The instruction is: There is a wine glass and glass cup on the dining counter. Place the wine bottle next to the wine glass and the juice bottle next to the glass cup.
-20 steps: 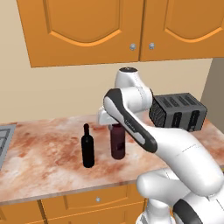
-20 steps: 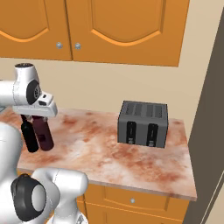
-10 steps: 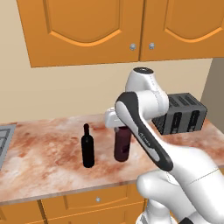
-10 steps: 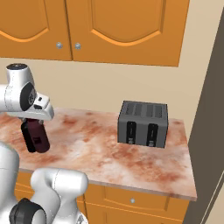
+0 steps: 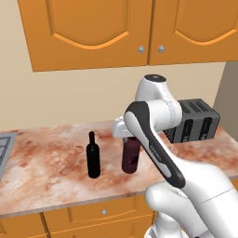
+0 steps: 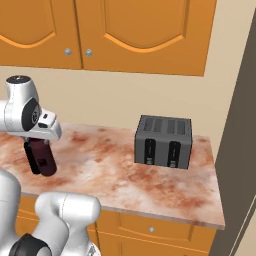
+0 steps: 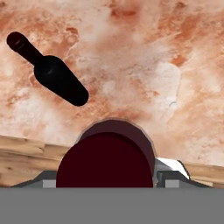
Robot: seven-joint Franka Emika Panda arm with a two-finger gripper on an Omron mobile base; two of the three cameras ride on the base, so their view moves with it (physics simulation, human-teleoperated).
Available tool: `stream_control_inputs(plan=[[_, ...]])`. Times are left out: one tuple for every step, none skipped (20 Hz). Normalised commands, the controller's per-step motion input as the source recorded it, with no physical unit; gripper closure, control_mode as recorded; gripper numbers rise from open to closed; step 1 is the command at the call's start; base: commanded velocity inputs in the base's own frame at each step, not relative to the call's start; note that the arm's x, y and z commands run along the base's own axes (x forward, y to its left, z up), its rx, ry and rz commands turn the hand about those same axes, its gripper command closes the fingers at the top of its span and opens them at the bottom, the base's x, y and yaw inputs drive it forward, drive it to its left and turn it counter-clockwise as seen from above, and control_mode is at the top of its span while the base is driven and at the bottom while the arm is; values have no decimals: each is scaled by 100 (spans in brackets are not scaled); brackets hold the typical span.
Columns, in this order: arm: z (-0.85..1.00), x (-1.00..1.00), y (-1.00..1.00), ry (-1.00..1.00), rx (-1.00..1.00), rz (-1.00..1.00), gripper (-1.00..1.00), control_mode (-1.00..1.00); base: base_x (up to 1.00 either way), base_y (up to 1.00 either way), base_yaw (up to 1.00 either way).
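Note:
The maroon juice bottle (image 5: 131, 157) hangs upright just off a marbled counter (image 5: 46, 162), near its front edge, with my gripper (image 5: 126, 133) shut on its upper part. In the right base view the juice bottle (image 6: 42, 159) sits under the gripper (image 6: 44, 136). From above, its broad cap (image 7: 105, 164) shows between my fingers. The slim black wine bottle (image 5: 93, 155) stands on the counter just left of it, untouched, and the wine bottle (image 7: 54, 72) shows again at the upper left of the hand view. The wine glass, glass cup and dining counter are out of view.
A dark grey toaster (image 5: 193, 122) (image 6: 162, 141) stands at the counter's back right. Orange wall cabinets (image 5: 93, 32) hang above, and drawers (image 5: 102, 211) front the counter. A grey panel (image 5: 3, 148) is set in at the far left. A wall (image 6: 237, 150) closes the right end.
My arm has carried the juice bottle a little right and toward the counter's front edge, away from the wine bottle. The wine bottle has stayed put.

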Motion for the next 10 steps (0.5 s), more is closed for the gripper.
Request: stream_control_inputs(plan=[[0,0,0,0,0,0,100,-100,0,0,0],[0,0,0,0,0,0,100,-100,0,0,0],[0,0,0,0,0,0,100,-100,0,0,0],[0,0,0,0,0,0,100,100,0,0,0],[0,0,0,0,0,0,100,100,-13,0,0],[0,0,0,0,0,0,100,100,-25,0,0],[0,0,0,0,0,0,100,100,-37,3,0],[0,0,0,0,0,0,100,100,-44,6,0],[0,0,0,0,0,0,100,100,-50,8,0],[0,0,0,0,0,0,100,100,-56,10,0]])
